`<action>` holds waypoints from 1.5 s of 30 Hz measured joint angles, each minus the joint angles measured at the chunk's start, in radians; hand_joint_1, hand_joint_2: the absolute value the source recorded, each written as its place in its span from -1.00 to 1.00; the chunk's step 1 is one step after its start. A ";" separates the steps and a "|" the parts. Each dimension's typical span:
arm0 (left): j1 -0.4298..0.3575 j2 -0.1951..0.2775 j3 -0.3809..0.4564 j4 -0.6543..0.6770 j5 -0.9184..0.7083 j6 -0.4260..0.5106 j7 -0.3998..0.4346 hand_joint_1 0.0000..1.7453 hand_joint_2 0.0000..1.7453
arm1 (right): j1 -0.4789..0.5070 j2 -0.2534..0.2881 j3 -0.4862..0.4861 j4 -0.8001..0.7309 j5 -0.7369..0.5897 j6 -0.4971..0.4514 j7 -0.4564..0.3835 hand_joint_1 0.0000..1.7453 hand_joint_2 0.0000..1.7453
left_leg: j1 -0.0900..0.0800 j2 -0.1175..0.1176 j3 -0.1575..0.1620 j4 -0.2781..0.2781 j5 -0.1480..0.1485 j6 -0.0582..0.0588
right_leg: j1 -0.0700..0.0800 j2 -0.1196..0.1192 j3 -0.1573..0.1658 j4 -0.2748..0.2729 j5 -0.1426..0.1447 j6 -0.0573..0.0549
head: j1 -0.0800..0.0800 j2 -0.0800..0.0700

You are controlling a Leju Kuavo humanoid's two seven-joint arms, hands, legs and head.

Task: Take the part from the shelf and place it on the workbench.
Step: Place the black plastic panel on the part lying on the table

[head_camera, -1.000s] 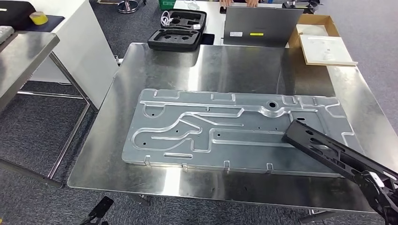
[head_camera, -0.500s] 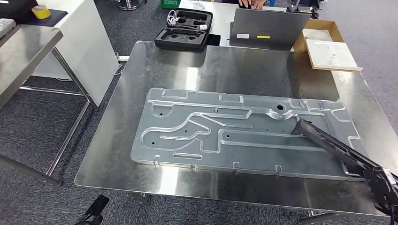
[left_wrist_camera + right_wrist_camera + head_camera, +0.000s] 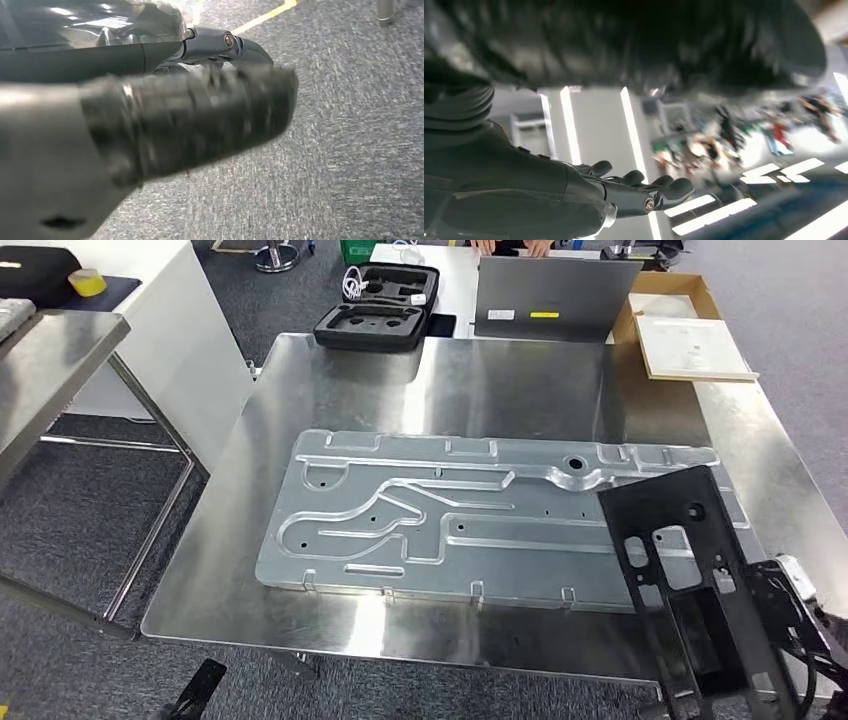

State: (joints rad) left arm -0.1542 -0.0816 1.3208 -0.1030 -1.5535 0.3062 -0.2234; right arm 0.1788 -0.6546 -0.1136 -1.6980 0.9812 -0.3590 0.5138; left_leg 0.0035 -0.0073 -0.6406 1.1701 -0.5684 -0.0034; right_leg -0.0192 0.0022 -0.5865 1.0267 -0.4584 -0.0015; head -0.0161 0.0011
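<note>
The right hand (image 3: 790, 625), lower right, holds the black part (image 3: 690, 580) above the workbench (image 3: 500, 380); lower it flat, clear of the plate (image 3: 480, 515). Left hand (image 3: 190, 120): cannot tell.

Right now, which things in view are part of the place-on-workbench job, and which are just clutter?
Job:
- black perforated part, over the near right of the bench
- right hand, holding that part
- steel workbench

Lying about:
- large stamped metal panel on the bench
- open black foam case
- grey laptop
- cardboard box
- yellow tape roll
</note>
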 joint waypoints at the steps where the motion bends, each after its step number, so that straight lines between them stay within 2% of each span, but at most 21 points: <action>1: 0.000 -0.001 0.001 0.000 -0.001 0.003 0.008 -1.00 -1.00 | -0.006 0.000 0.007 -0.021 0.015 0.010 0.000 -1.00 -1.00 | 0.000 0.001 -0.033 0.072 -0.034 -0.002 | 0.002 -0.002 -0.001 0.001 0.001 -0.003 | -0.001 0.000; 3: 0.003 -0.001 0.003 0.000 -0.001 0.010 0.024 -1.00 -1.00 | -0.012 0.002 0.019 -0.056 0.032 0.019 0.000 -1.00 -1.00 | 0.000 0.001 -0.068 0.152 -0.058 -0.002 | 0.006 -0.004 -0.004 0.003 0.001 -0.004 | 0.000 0.000; 4: 0.004 -0.001 0.004 0.000 -0.001 0.013 0.030 -1.00 -1.00 | -0.015 0.003 0.024 -0.070 0.040 0.021 0.001 -1.00 -1.00 | 0.000 0.001 -0.060 0.140 -0.044 -0.001 | 0.007 -0.005 -0.004 0.004 0.001 -0.004 | 0.000 0.000; 8: 0.001 -0.002 0.004 0.000 -0.006 0.024 0.037 -1.00 -1.00 | -0.027 0.003 0.038 -0.127 0.066 0.031 0.001 -1.00 -1.00 | -0.002 0.001 0.070 -0.105 0.063 0.010 | 0.009 -0.005 -0.006 0.010 0.003 0.000 | 0.000 0.000; 13: 0.001 -0.004 0.005 0.000 -0.007 0.027 0.037 -1.00 -1.00 | -0.030 0.003 0.045 -0.179 0.070 0.027 0.001 -1.00 -1.00 | -0.004 0.002 0.079 -0.148 0.087 0.034 | 0.010 -0.003 -0.013 0.012 0.004 0.026 | 0.001 0.000; 15: 0.000 -0.004 0.005 0.000 -0.007 0.028 0.037 -1.00 -1.00 | -0.030 0.004 0.047 -0.196 0.073 0.021 0.001 -1.00 -1.00 | -0.001 0.004 0.073 -0.156 0.101 0.048 | 0.007 -0.003 -0.038 0.074 -0.052 0.034 | 0.002 0.000; 17: 0.000 -0.004 0.006 0.000 -0.007 0.029 0.037 -1.00 -1.00 | -0.029 0.006 0.050 -0.209 0.078 0.016 0.001 -1.00 -1.00 | -0.004 0.006 0.060 -0.157 0.110 0.054 | 0.007 -0.003 -0.084 0.199 -0.130 0.040 | 0.003 0.000; 19: 0.000 -0.004 0.006 0.000 -0.007 0.029 0.036 -1.00 -1.00 | -0.028 0.010 0.053 -0.220 0.080 0.014 0.001 -1.00 -1.00 | -0.006 0.006 0.046 -0.155 0.119 0.055 | 0.007 -0.003 -0.105 0.281 -0.161 0.042 | 0.002 0.000; 20: 0.000 -0.004 0.007 0.000 -0.007 0.029 0.036 -1.00 -1.00 | -0.027 0.011 0.054 -0.225 0.081 0.014 0.001 -1.00 -1.00 | -0.008 0.006 0.039 -0.154 0.123 0.054 | 0.007 -0.003 -0.089 0.269 -0.148 0.040 | 0.002 0.000; 23: 0.000 -0.005 0.007 0.000 -0.007 0.029 0.036 -1.00 -1.00 | -0.028 0.014 0.057 -0.244 0.084 0.011 0.001 -1.00 -1.00 | -0.010 0.005 0.025 -0.149 0.135 0.048 | 0.011 -0.003 0.043 0.068 -0.078 0.028 | 0.002 0.000; 25: 0.000 -0.005 0.008 0.000 -0.007 0.029 0.036 -1.00 -1.00 | -0.028 0.015 0.058 -0.259 0.088 0.006 0.001 -1.00 -1.00 | -0.011 0.004 0.021 -0.149 0.144 0.038 | 0.018 -0.002 0.089 -0.013 -0.060 0.019 | 0.002 0.000; 27: 0.001 -0.006 0.008 0.000 -0.007 0.029 0.036 -1.00 -1.00 | -0.028 0.016 0.059 -0.272 0.092 0.000 0.001 -1.00 -1.00 | -0.010 0.003 0.018 -0.152 0.156 0.026 | 0.022 -0.001 0.084 -0.024 -0.048 0.010 | 0.002 0.000; 29: 0.002 -0.007 0.008 0.000 -0.007 0.029 0.035 -1.00 -1.00 | -0.028 0.018 0.060 -0.285 0.096 -0.005 0.001 -1.00 -1.00 | -0.008 0.002 0.006 -0.136 0.137 0.014 | 0.018 -0.003 0.075 -0.033 -0.033 -0.002 | 0.001 0.000; 31: 0.003 -0.008 0.008 0.000 -0.007 0.029 0.035 -1.00 -1.00 | -0.028 0.022 0.061 -0.298 0.100 -0.009 0.001 -1.00 -1.00 | -0.005 0.002 -0.022 -0.060 0.061 0.003 | 0.014 -0.006 0.062 -0.038 -0.016 -0.014 | -0.001 0.000; 33: 0.002 -0.008 0.009 0.000 -0.007 0.029 0.034 -1.00 -1.00 | -0.027 0.025 0.062 -0.307 0.101 -0.010 0.001 -1.00 -1.00 | -0.003 0.002 -0.055 0.062 -0.019 -0.005 | 0.014 -0.007 0.042 -0.035 -0.002 -0.020 | -0.002 0.000; 35: 0.003 -0.008 0.010 0.000 -0.007 0.029 0.033 -1.00 -1.00 | -0.026 0.029 0.062 -0.313 0.102 -0.011 0.001 -1.00 -1.00 | -0.002 0.002 -0.060 0.134 -0.042 -0.009 | 0.014 -0.007 0.018 -0.029 0.011 -0.018 | -0.002 0.000; 36: 0.003 -0.008 0.010 0.000 -0.007 0.030 0.033 -1.00 -1.00 | -0.026 0.031 0.062 -0.315 0.102 -0.011 0.001 -1.00 -1.00 | -0.002 0.002 -0.038 0.119 -0.029 -0.010 | 0.014 -0.007 0.006 -0.024 0.016 -0.016 | -0.002 0.000; 38: 0.001 -0.008 0.010 0.000 -0.007 0.031 0.033 -1.00 -1.00 | -0.025 0.033 0.062 -0.321 0.103 -0.013 0.001 -1.00 -1.00 | -0.001 0.003 0.055 -0.010 0.017 -0.010 | 0.012 -0.007 -0.015 -0.012 0.023 -0.010 | -0.002 0.000; 40: -0.002 -0.008 0.011 0.000 -0.007 0.032 0.032 -1.00 -1.00 | -0.024 0.034 0.063 -0.330 0.102 -0.019 0.001 -1.00 -1.00 | -0.004 0.001 0.131 -0.129 0.035 -0.002 | 0.012 -0.007 -0.030 -0.001 0.030 -0.001 | -0.002 0.000; 43: -0.002 -0.008 0.015 0.000 -0.004 0.035 0.031 -1.00 -1.00 | -0.023 0.038 0.064 -0.343 0.078 -0.048 0.001 -1.00 -1.00 | -0.007 0.001 0.137 -0.161 0.040 0.019 | 0.015 -0.006 -0.036 0.001 0.045 0.015 | -0.001 0.000; 45: -0.002 -0.008 0.016 0.000 -0.001 0.037 0.031 -1.00 -1.00 | -0.022 0.040 0.064 -0.350 0.055 -0.070 0.001 -1.00 -1.00 | -0.004 0.005 0.130 -0.166 0.054 0.035 | 0.014 -0.004 -0.046 0.021 0.025 0.025 | 0.000 0.000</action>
State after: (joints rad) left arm -0.1562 -0.0895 1.3368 -0.1030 -1.5542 0.3431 -0.1919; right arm 0.1572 -0.6143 -0.0500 -2.0480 1.0363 -0.4293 0.5146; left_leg -0.0009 -0.0026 -0.5107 1.0040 -0.5146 0.0316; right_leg -0.0054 -0.0015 -0.6323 1.0475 -0.4339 0.0238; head -0.0159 0.0011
